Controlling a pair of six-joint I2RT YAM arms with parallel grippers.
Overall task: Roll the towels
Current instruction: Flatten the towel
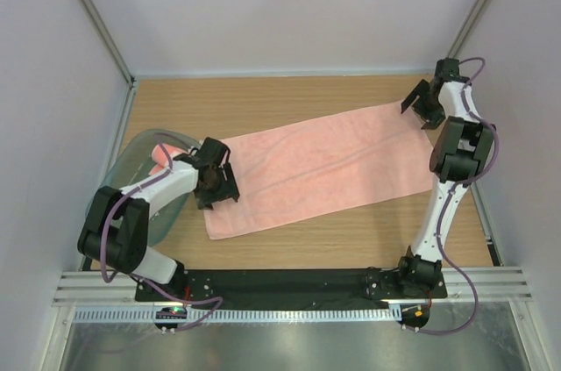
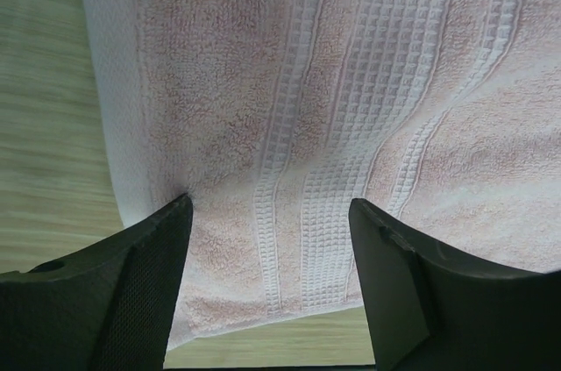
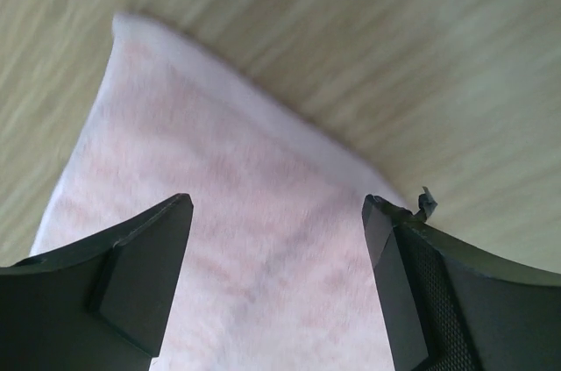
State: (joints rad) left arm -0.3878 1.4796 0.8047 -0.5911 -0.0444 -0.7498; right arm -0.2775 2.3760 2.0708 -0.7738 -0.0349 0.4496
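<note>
Salmon-pink terry towel [image 1: 324,169] lies flat, unrolled, on wooden table [image 1: 351,244]; another pink bundle [image 1: 162,153] sits in translucent grey-green plastic tray [image 1: 131,160]. Left gripper [image 2: 270,204] and right gripper [image 3: 278,200] at opposite ends, jaws wide, empty. Rolling not begun.

tray [image 1: 123,163] 1 | spread towel [image 1: 324,169] 1 | bunched towel [image 1: 161,153] 1

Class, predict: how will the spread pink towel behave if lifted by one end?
Probably floppy: the towel lies limp and flat, with soft ripples. Its terry pile likely resists slipping. Pushed, such thin cloth would probably bunch.
</note>
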